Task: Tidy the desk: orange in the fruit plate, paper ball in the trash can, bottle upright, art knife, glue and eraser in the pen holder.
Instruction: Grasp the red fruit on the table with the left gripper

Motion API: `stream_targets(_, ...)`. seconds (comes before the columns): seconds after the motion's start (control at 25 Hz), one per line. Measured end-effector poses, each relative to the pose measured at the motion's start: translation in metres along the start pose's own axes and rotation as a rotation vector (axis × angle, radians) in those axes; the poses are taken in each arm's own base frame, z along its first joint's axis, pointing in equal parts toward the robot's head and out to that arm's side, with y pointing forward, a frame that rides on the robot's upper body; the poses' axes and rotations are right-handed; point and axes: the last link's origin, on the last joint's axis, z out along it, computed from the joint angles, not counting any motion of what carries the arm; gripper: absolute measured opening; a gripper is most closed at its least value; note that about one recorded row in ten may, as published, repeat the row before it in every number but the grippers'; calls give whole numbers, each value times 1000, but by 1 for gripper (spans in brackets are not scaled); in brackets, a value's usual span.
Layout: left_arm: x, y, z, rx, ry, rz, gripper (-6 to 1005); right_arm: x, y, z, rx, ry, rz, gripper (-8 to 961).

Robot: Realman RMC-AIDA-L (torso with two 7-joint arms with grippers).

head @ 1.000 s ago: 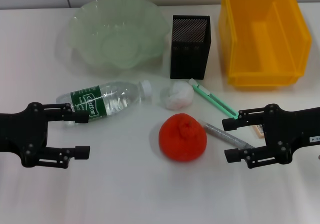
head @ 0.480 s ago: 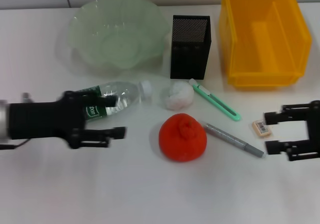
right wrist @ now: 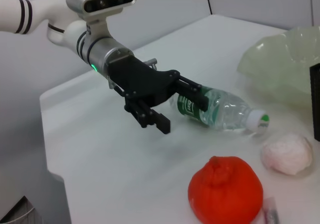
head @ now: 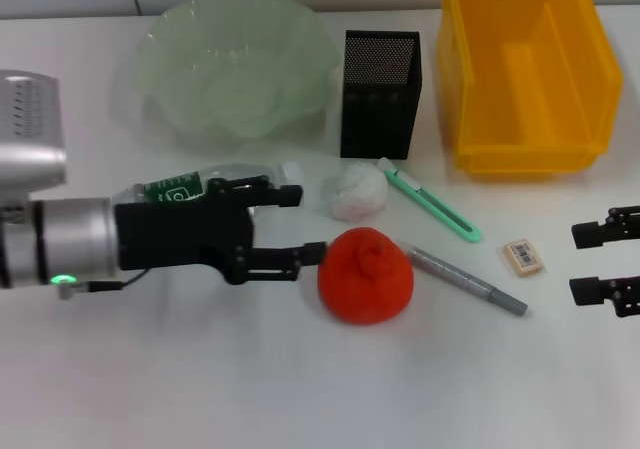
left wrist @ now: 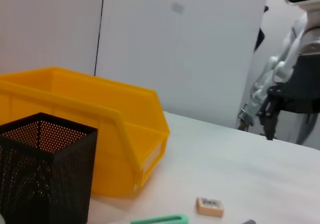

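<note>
Risk first: left claw point(head: 300, 224), fingers spread, level with the red-orange bumpy round orange point(head: 366, 275), both tips still clear of it; a glancing push likely to roll fruit toward the grey marker pen point(head: 465, 280) or white crumpled paper ball point(head: 352, 191). Also close over the lying clear plastic bottle point(right wrist: 220, 111). Orange on white worktop point(head: 200, 369), well short of pale-green wavy glass fruit plate point(head: 170, 64). Right claw point(head: 606, 262) spread, parked at the worktop's right edge.
</note>
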Motion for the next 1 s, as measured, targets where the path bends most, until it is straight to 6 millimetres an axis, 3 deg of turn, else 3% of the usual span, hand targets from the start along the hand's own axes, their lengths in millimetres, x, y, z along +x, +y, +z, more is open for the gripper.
stream_targets(0.28, -6, 2, 33, 3, -13, -30, 791, -8, -2, -1, 10, 19, 9, 726)
stream_targets(1.0, -27, 15, 64, 49, -51, 85, 781, -21, -7, 6, 31, 53, 9, 726)
